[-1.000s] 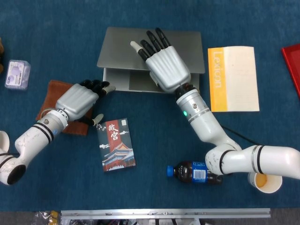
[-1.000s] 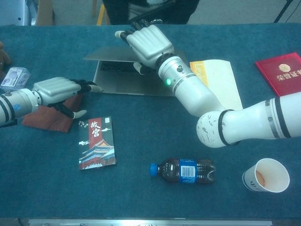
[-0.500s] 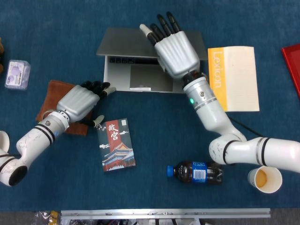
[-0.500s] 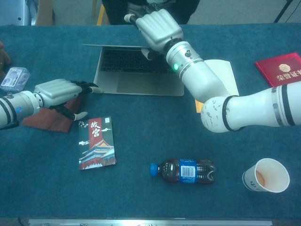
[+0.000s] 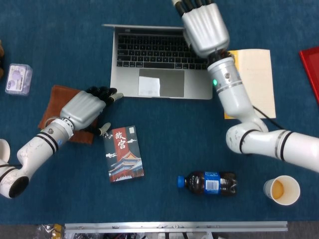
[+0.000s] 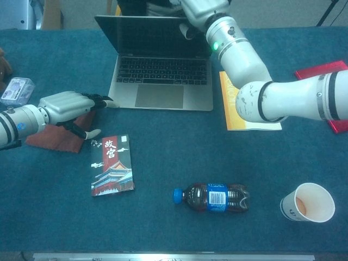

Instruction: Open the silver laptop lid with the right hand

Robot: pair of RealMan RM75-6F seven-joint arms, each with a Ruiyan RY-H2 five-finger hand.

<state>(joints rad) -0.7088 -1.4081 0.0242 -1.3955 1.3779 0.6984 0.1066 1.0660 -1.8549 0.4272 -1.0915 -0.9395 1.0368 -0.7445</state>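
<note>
I see the silver laptop [image 5: 160, 62] at the far centre of the blue table [image 5: 174, 144], lid up, keyboard and trackpad showing; in chest view the dark screen stands about upright. My right hand [image 5: 204, 25] is at the lid's top right corner, back of hand toward the head cam, fingers running out of frame at the far edge. In chest view it's cut off at the top too, w/ the thumb against the screen's right side. Looks in contact w/ the lid, but whether it's clamped on it or just pushing, I can't tell.

Left hand [image 5: 84, 107] sits near-left of the laptop, over a brown cloth [image 5: 56, 98]; fingertips [image 5: 113, 95] reach the laptop's near-left corner, touching or just beside it. Fingers are loosely curled, slightly apart, holding nothing.

Rest of table: a booklet w/ red Chinese title [image 5: 124, 153] just near the left hand, cola bottle [image 5: 208, 183] lying on its side near-centre, paper cup [image 5: 281, 190] near-right, yellow Lexicon book [image 5: 254, 82] right of the laptop, partly under my right forearm, red booklet [image 5: 311, 64] at the right edge, small clear box [image 5: 18, 78] far left.
</note>
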